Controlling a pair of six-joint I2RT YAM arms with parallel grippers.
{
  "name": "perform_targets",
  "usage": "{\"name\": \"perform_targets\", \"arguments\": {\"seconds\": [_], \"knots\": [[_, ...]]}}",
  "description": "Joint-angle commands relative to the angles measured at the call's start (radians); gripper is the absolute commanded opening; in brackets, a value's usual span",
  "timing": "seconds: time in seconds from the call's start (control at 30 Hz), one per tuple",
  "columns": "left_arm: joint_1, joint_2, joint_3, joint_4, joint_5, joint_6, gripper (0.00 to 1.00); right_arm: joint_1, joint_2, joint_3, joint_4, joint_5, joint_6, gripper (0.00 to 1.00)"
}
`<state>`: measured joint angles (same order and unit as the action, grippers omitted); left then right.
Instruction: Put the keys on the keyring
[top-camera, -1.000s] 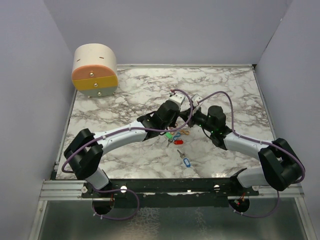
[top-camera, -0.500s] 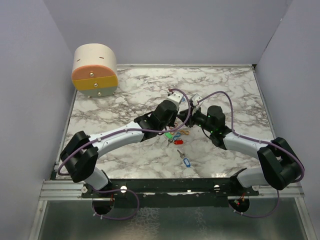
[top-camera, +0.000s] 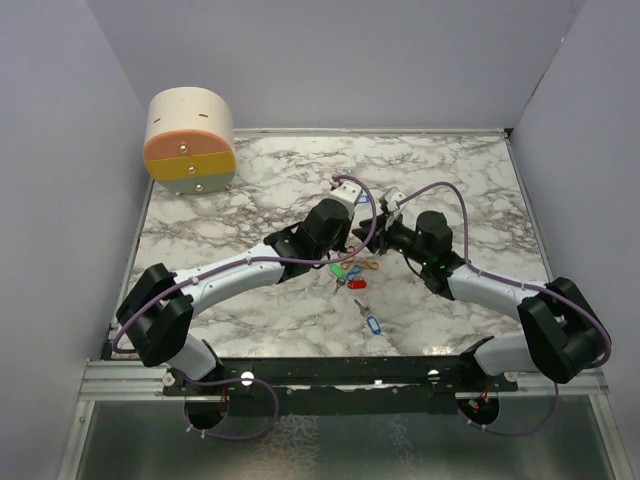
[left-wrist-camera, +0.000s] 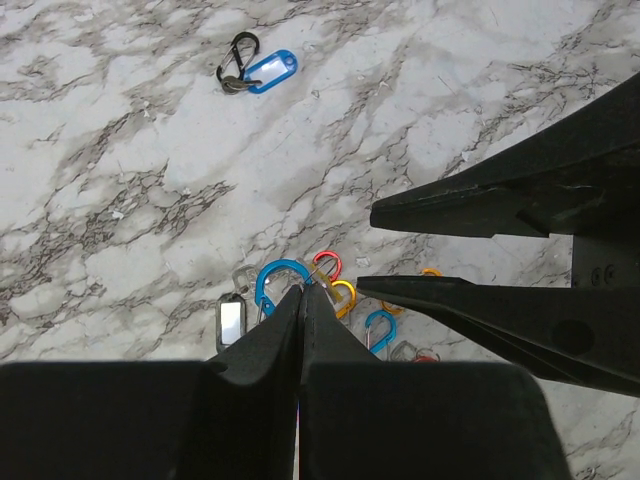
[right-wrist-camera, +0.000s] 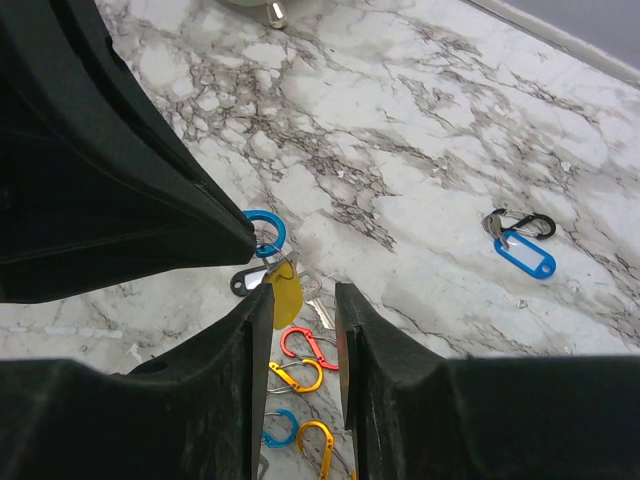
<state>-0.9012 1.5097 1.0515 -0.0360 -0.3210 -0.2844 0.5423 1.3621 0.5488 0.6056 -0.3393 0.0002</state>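
Observation:
My left gripper (left-wrist-camera: 303, 290) is shut on the thin wire keyring (right-wrist-camera: 266, 246), well above the marble table (top-camera: 450, 180). A yellow-tagged key (right-wrist-camera: 285, 292) hangs from that ring. It lies against the inside of one finger of my right gripper (right-wrist-camera: 300, 295), which is open around it. In the left wrist view the right gripper's fingers (left-wrist-camera: 480, 300) reach in from the right. A blue-tagged key (left-wrist-camera: 270, 70) on a black clip lies apart (right-wrist-camera: 525, 256). In the top view both grippers meet over the small pile of keys (top-camera: 350, 272).
Loose oval clips lie under the grippers: blue (left-wrist-camera: 280, 280), red (right-wrist-camera: 308, 346), yellow (right-wrist-camera: 296, 377). A black tag (left-wrist-camera: 231, 318) lies beside them. A round cream and orange drawer box (top-camera: 190, 140) stands at the back left. Walls enclose the table.
My right gripper has opened from shut, and the yellow tag now hangs free beside its finger. The left arm has shifted slightly back and left, still shut.

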Motion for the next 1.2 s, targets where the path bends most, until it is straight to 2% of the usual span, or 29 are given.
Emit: {"name": "perform_targets", "arguments": {"seconds": [0.0, 0.6, 0.77, 0.93, 1.03, 1.1, 1.17], "knots": [[0.008, -0.033, -0.002, 0.031, 0.033, -0.004, 0.0, 0.005, -0.032, 0.003, 0.027, -0.039, 0.002, 0.32], [0.009, -0.042, -0.019, 0.058, 0.112, 0.005, 0.0, 0.005, -0.006, -0.001, 0.052, -0.011, 0.023, 0.32], [0.009, -0.041, -0.019, 0.055, 0.098, 0.006, 0.0, 0.005, -0.002, 0.003, 0.045, 0.033, 0.027, 0.32], [0.013, -0.042, -0.025, 0.021, 0.032, -0.011, 0.0, 0.005, 0.031, 0.056, -0.056, 0.133, 0.04, 0.32], [0.024, -0.044, -0.049, -0.001, -0.011, -0.032, 0.07, 0.005, 0.085, 0.113, -0.136, 0.127, 0.049, 0.32], [0.034, -0.052, -0.076, -0.006, -0.027, -0.049, 0.21, 0.005, 0.131, 0.152, -0.174, 0.097, 0.047, 0.32], [0.046, -0.067, -0.108, -0.001, -0.039, -0.066, 0.4, 0.005, 0.176, 0.19, -0.206, 0.057, 0.048, 0.32]]}}
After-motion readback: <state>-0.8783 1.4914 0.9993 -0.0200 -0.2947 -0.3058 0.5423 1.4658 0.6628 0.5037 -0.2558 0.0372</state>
